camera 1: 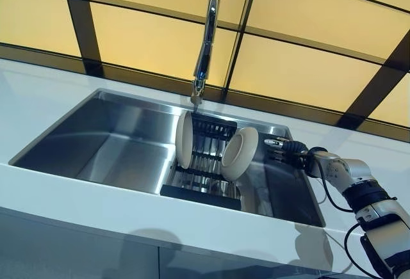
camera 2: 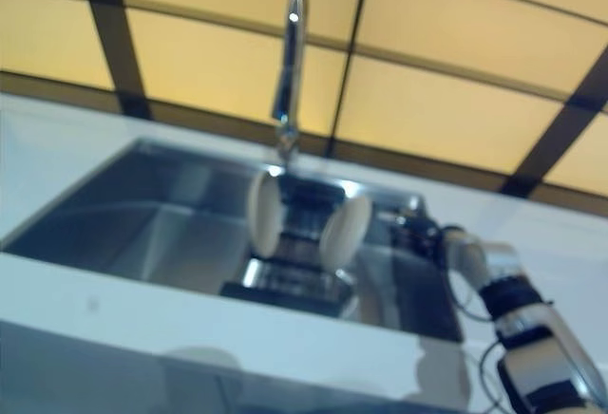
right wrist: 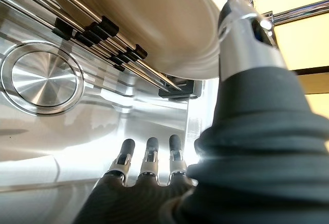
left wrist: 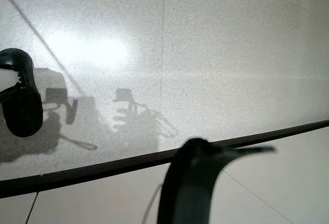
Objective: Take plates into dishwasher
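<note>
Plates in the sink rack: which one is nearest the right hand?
The tilted plate on the rack's right side, facing the right hand. The other plate stands on the rack's left side under the faucet, farther away.

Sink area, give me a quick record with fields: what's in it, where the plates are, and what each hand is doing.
sink: steel basin set in a white counter, faucet above
rack: dark dish rack standing in the sink
plates: two cream plates on edge in the rack, left plate and right plate
right hand: right hand beside the right plate, fingers straight, holding nothing
left hand: open, holding nothing
task state: both plates still in the rack
</note>
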Robot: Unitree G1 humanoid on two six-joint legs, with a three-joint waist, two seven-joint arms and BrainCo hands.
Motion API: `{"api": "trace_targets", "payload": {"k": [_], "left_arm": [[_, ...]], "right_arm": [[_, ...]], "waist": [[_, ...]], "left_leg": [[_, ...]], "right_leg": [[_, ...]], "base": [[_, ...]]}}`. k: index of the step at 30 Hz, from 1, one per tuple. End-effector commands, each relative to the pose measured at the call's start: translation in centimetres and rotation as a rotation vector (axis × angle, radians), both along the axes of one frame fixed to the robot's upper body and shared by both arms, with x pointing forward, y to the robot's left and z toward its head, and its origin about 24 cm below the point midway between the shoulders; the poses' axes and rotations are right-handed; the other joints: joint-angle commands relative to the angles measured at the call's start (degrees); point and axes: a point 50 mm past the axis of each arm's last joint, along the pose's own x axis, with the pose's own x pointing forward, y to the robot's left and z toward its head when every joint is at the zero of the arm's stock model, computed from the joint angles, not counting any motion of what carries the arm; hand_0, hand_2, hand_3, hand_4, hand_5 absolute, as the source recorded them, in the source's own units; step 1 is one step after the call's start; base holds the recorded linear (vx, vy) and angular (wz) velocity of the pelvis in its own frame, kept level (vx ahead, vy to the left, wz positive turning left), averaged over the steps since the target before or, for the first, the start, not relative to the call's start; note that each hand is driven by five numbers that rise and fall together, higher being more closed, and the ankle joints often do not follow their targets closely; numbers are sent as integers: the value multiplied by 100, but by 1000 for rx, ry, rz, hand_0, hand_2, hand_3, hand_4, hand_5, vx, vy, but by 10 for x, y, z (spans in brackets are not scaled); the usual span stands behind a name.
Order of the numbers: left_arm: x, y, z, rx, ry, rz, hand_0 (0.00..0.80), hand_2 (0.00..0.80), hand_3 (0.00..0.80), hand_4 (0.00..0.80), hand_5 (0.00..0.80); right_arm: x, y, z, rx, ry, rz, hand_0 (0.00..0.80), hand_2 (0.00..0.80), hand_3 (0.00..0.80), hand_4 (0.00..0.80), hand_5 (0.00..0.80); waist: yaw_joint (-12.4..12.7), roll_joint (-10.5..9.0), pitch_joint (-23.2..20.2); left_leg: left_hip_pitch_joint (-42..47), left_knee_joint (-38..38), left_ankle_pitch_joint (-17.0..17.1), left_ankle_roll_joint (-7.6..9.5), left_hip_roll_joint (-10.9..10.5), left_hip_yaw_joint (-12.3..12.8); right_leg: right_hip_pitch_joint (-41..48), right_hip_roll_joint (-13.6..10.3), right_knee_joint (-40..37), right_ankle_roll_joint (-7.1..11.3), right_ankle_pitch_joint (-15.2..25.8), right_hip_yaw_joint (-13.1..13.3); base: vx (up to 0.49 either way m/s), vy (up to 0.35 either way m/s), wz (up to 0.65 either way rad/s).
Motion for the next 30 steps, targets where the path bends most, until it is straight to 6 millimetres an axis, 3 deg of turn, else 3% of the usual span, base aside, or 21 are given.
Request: {"api": "trace_targets", "payload": {"k": [1, 30], "left_arm": [[2, 0, -1, 22, 18, -48, 0, 0, 0, 0, 0], [3, 0, 0, 10, 3, -14, 0, 0, 0, 0, 0]], "right_arm": [[5, -5, 45, -20, -128, 3, 0, 0, 0, 0, 0], [5, 14, 35, -6, -119, 84, 0, 0, 0, 0, 0]], "waist": [[64, 13, -209], [152, -40, -100]], "left_leg": [[45, 132, -521, 123, -74, 138], [-33, 138, -501, 144, -81, 74]], "right_leg": [[-203, -115, 402, 427, -100, -80], [-253, -131, 425, 447, -76, -153]], "base": [[0, 0, 0], [1, 2, 0]]}}
